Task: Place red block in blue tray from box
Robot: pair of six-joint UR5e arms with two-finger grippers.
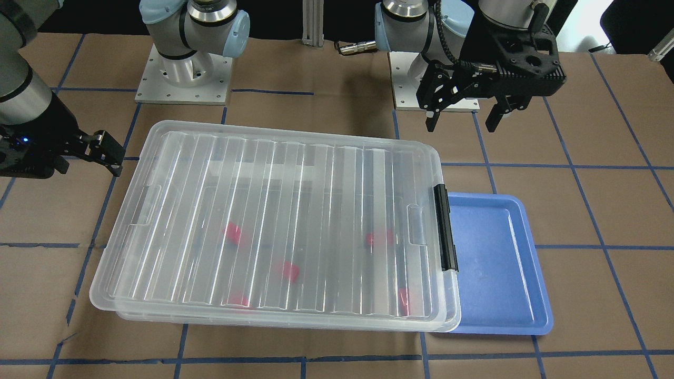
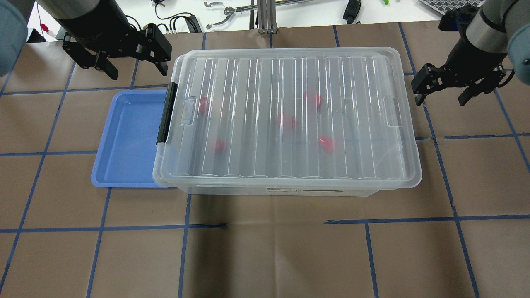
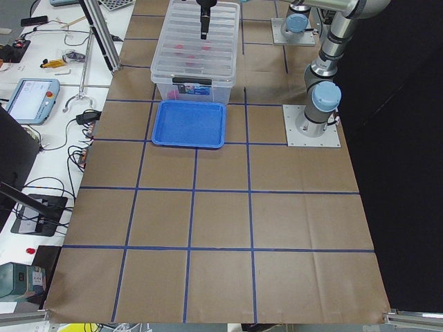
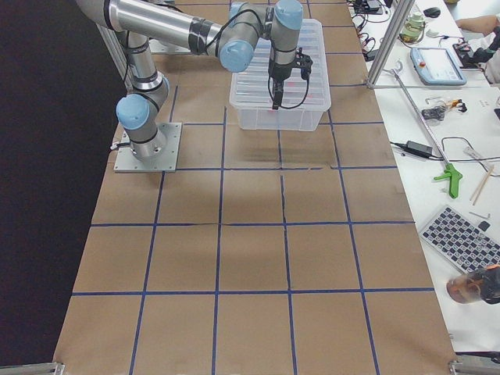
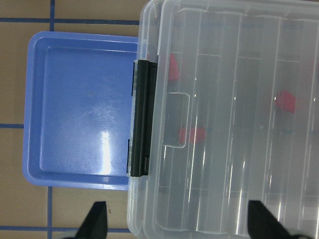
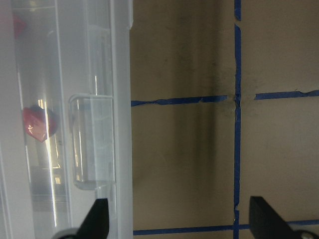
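The clear box [image 2: 290, 124] lies mid-table with its ribbed lid shut. Several red blocks lie inside and show blurred through the lid, one of them near the middle [image 2: 286, 121]. The blue tray [image 2: 128, 136] is empty and touches the box's latch end, partly tucked under its rim. My left gripper [image 2: 136, 69] is open and empty, above the table beyond the tray's far edge; its wrist view looks down on the tray [image 5: 79, 124] and the latch [image 5: 142, 119]. My right gripper [image 2: 441, 100] is open and empty beside the box's other short end, where one red block [image 6: 39, 123] shows through the lid.
A black latch bar [image 2: 166, 112] clamps the lid on the tray side. The two arm bases [image 1: 184, 79] [image 1: 421, 89] stand on the robot's side of the box. Cables and tools [image 2: 223, 12] lie on the white bench past the far edge. Blue tape lines cross the brown paper.
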